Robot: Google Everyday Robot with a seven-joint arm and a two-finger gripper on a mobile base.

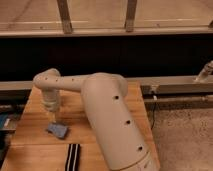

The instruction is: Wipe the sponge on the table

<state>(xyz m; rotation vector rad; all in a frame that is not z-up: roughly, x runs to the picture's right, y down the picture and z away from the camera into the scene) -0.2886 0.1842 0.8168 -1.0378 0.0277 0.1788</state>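
Observation:
The sponge, a small blue-grey pad, lies flat on the left part of the wooden table. My gripper hangs straight down from the cream arm and meets the sponge's upper left corner, shut on it. The big arm link covers the middle and right of the tabletop.
A black strip with white stripes lies near the table's front edge, just right of the sponge. Something blue sits off the table's left edge. A dark wall and a metal rail run behind the table.

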